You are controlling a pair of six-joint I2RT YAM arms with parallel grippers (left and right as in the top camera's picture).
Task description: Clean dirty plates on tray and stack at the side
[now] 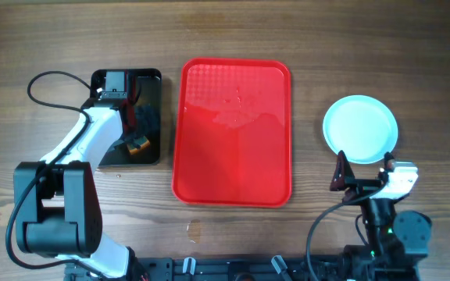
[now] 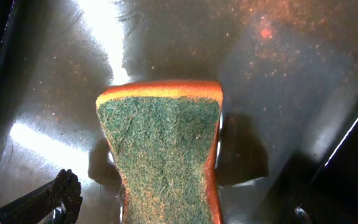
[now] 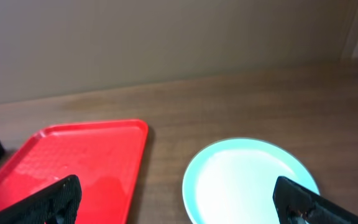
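The red tray (image 1: 233,168) lies in the middle of the table with nothing on it; its surface has a wet sheen. It also shows in the right wrist view (image 3: 86,155). A pale light-blue plate (image 1: 360,129) sits on the table right of the tray, and looks clean in the right wrist view (image 3: 247,180). I cannot tell whether other plates lie under it. My right gripper (image 1: 363,168) is open and empty just in front of the plate (image 3: 176,208). My left gripper (image 1: 131,129) is open over a green and orange sponge (image 2: 163,149).
The sponge (image 1: 137,145) lies in a black tray (image 1: 148,86) left of the red tray. The black tray's wet bottom (image 2: 278,74) shows fine orange specks. The left arm reaches over the black tray.
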